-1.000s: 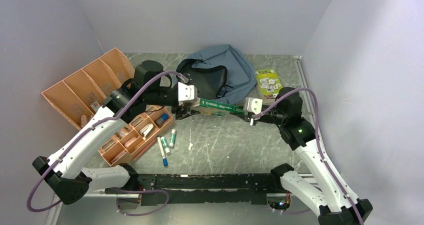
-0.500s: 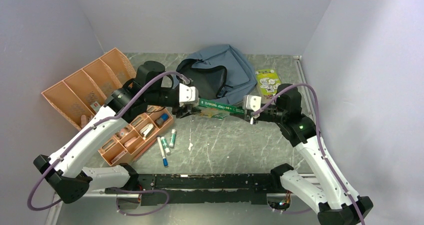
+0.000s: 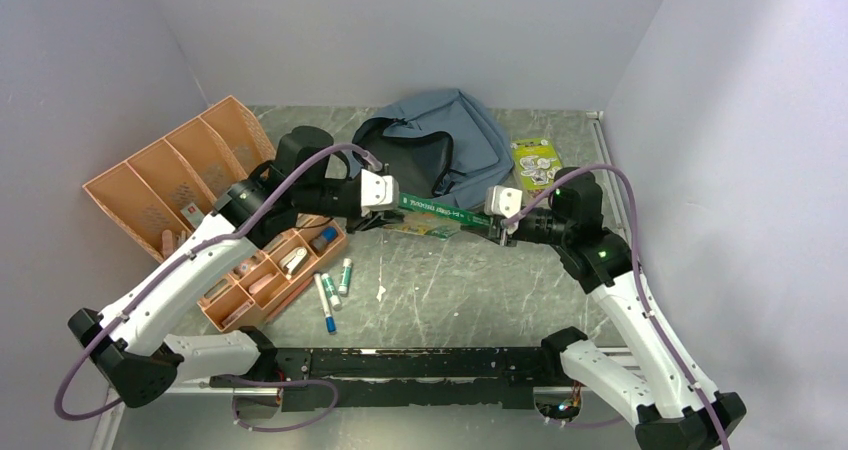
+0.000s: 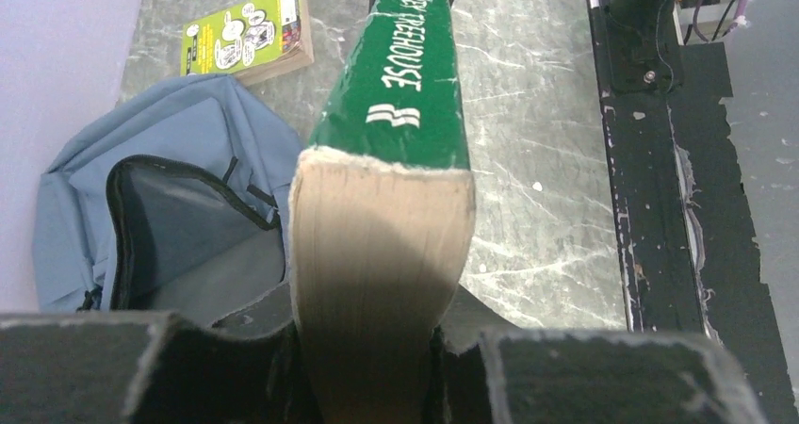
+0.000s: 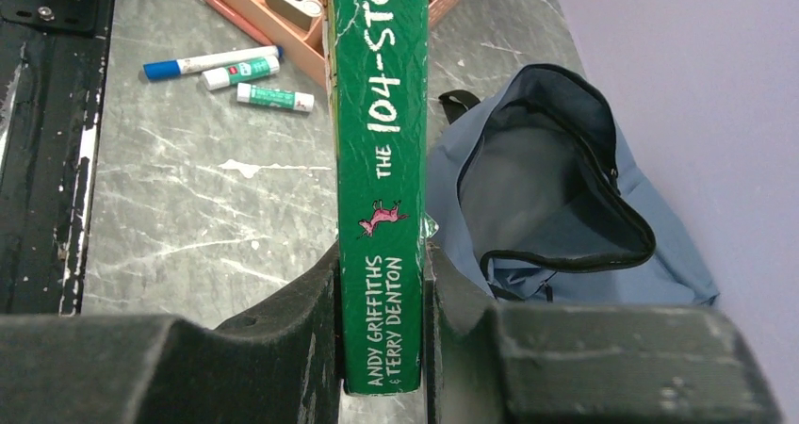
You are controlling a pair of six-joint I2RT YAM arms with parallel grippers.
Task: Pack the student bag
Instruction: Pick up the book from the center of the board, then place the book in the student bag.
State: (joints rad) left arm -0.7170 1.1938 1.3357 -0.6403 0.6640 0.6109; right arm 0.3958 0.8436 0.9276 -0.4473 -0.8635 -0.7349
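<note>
Both grippers on one paperback. The left gripper [image 3: 389, 206] is closed on one end of a green book [image 3: 440, 210], its dark pads pressed to either cover. The right gripper [image 3: 493, 222] clamps the opposite end, fingers flat against both covers beside the spine. The book spans the gap between them, lifted off the marbled table [image 3: 450, 290] with its spine turned upward.

The left wrist view shows the cream page edge at the gripped end and the spine word "TREEHOUSE". The right wrist view shows the other half of the title, "THE 104-STO…", with the authors Andy Griffiths and Terry Denton (a small pink animal sits between them). Only the overhead view takes in both arms at once. Each reaches forward and bends inward, so the wrists face each other across the middle of the table.

The student bag [image 3: 470, 140] lies on the table just beyond the book, against the far wall, its main compartment unzipped and gaping. A yellow-green book [image 3: 537, 163] lies to its right. To the left stand an orange compartment tray [image 3: 270, 270] and an orange file rack [image 3: 170, 170], with markers [image 3: 327, 300] loose beside the tray.
</note>
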